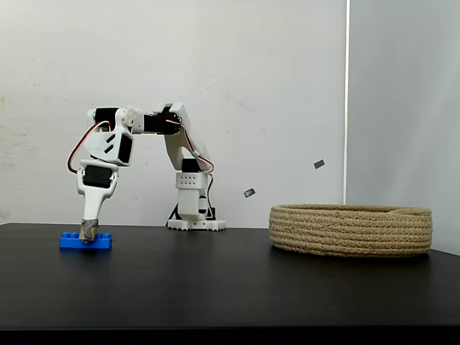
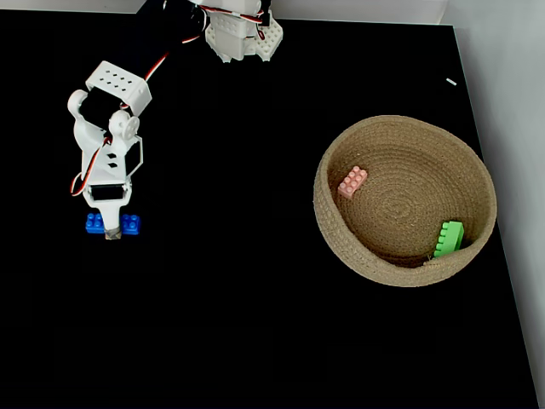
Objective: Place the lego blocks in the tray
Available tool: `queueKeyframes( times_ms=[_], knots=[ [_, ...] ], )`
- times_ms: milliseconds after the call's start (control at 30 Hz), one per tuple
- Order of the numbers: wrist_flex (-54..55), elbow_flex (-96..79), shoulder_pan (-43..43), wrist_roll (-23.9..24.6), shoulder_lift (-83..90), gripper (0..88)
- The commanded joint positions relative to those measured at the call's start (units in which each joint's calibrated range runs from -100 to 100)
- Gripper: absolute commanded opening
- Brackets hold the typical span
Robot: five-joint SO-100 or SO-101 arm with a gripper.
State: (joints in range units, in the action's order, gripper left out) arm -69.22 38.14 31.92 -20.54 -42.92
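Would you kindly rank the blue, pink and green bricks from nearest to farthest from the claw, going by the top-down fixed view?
1. Blue brick: on the table at the left, right at the claw.
2. Pink brick: inside the basket, on its left side.
3. Green brick: inside the basket, against its far right wall.

Bright, even light and sharp focus in both fixed views (black tabletop (image 1: pixel 215 287) swallows shadows).

Blue brick (image 2: pixel 111 224), green brick (image 2: pixel 449 238), pink brick (image 2: pixel 352 181), tan basket (image 2: pixel 341 247).
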Motion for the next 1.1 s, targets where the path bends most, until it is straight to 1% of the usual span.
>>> queueKeyframes(
  times_ms=[0,33,67,233,333,433,567,733,900,1067],
  knots=[
    [0.96,3.31,0.56,0.59,0.79,4.1],
    [1.21,3.31,0.56,0.59,0.53,1.0],
    [1.29,3.41,0.56,0.59,0.27,0.1],
    [-0.12,4.41,0.81,0.73,1.22,0.0],
    [-2.79,4.23,0.23,0.63,6.37,0.0],
    [-5.04,1.22,-2.82,0.10,14.03,0.0],
    [-4.62,-8.63,-11.39,-0.93,26.84,0.0],
    [-2.54,-18.85,-25.74,-1.27,40.60,0.0],
    [1.21,-29.61,-40.66,-1.07,50.66,0.0],
    [6.54,-41.01,-50.80,-1.81,56.42,0.0]
  ],
)
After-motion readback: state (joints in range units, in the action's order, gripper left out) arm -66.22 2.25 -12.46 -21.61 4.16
